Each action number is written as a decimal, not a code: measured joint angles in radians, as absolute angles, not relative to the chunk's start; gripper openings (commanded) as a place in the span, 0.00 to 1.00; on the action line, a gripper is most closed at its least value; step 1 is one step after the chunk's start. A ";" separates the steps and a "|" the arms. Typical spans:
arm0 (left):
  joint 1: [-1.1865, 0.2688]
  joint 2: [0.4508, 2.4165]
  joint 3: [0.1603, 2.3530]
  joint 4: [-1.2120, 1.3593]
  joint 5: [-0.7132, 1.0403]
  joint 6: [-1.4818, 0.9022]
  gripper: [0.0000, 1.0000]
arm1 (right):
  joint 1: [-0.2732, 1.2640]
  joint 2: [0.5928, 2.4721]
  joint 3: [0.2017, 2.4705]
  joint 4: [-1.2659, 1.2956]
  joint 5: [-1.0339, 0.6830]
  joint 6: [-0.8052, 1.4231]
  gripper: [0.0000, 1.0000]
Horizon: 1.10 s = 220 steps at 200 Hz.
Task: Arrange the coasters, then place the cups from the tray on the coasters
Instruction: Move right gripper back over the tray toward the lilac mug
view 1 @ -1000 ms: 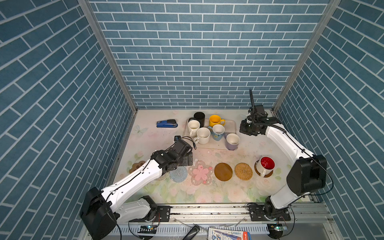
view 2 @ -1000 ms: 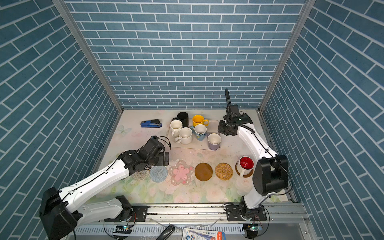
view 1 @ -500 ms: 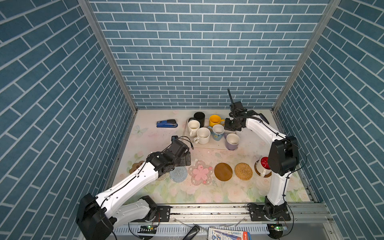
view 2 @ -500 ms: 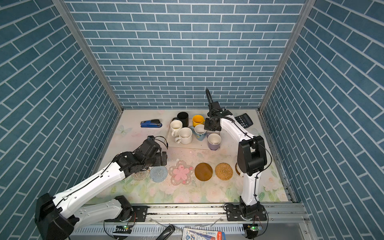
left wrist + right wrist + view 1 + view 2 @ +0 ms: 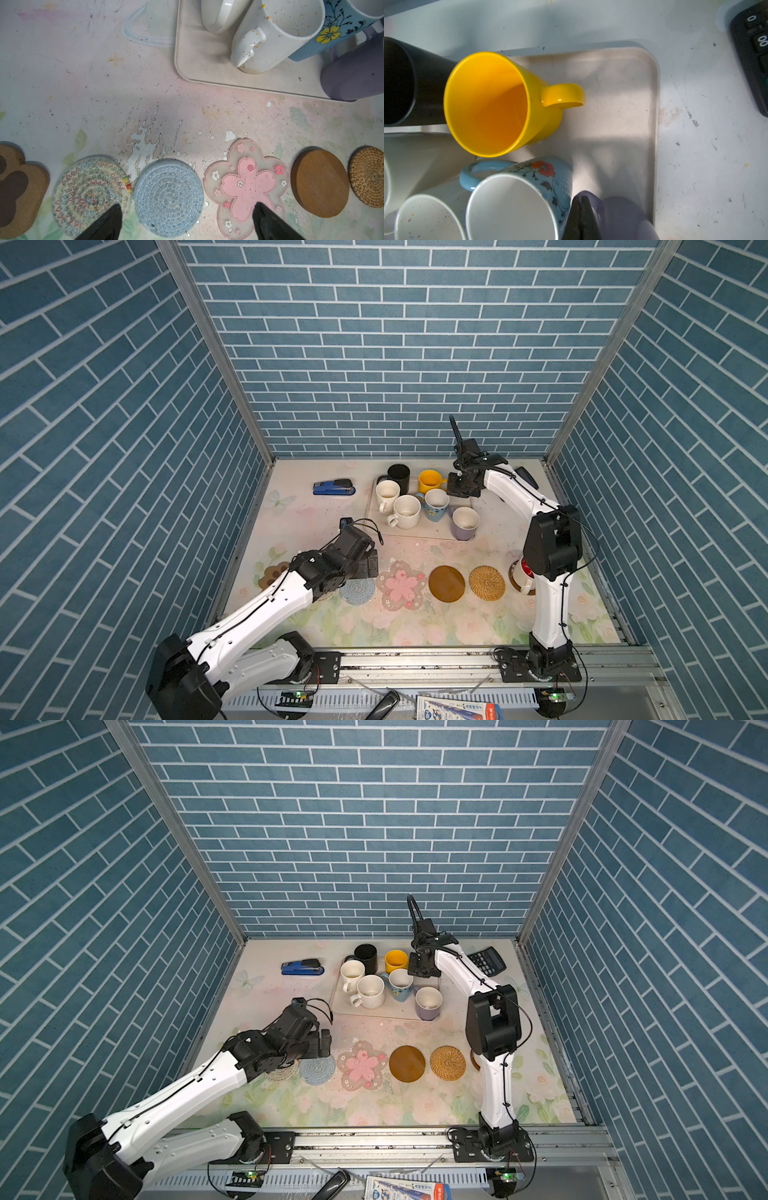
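Both top views are bright, even, sharp; wrist views distort at edges, soft shadows crossing the tray (image 5: pixel 623 87).

Far back on the floral bench (image 5: pixel 299 526): a blue stapler (image 5: pixel 333 487) toward the left, a black calculator (image 5: pixel 486 960) toward the right; blue brick walls (image 5: pixel 395 364) around.

- I work in a robot lab booth, not a home; the brick walls (image 5: pixel 395 364) are printed panels between aluminium posts (image 5: pixel 216 352);
- my arms (image 5: pixel 257 608) are bolted to a metal rail (image 5: pixel 415 662) (circuit boards (image 5: pixel 296 695) with green lights sit below);
- the floral tabletop (image 5: pixel 415 626) is a scuffed, peeling print.
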<state>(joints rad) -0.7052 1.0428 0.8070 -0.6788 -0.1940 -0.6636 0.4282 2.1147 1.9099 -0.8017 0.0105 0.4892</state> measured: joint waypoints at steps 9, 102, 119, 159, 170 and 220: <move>-0.705 1.037 0.805 -0.678 -0.194 -0.664 0.99 | 0.428 2.133 1.929 -0.807 0.014 0.489 0.00; -0.698 1.009 0.772 -0.676 -0.193 -0.665 0.99 | 0.428 2.180 1.957 -0.870 -0.004 0.489 0.00; -0.698 1.009 0.772 -0.676 -0.191 -0.666 0.99 | 0.429 2.180 1.955 -0.870 -0.008 0.489 0.00; -0.698 1.006 0.770 -0.675 -0.180 -0.670 0.99 | 0.429 2.179 1.914 -0.858 -0.015 0.490 0.00; -0.698 1.004 0.770 -0.676 -0.178 -0.671 0.99 | 0.429 2.179 1.902 -0.858 -0.016 0.490 0.00; -0.698 0.989 0.759 -0.663 -0.171 -0.688 0.99 | 0.429 2.154 1.840 -0.812 -0.021 0.490 0.00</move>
<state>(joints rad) -0.6979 0.9890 0.7586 -0.6632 -0.1707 -0.6880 0.4294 2.1536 1.8397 -0.8120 -0.0212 0.4896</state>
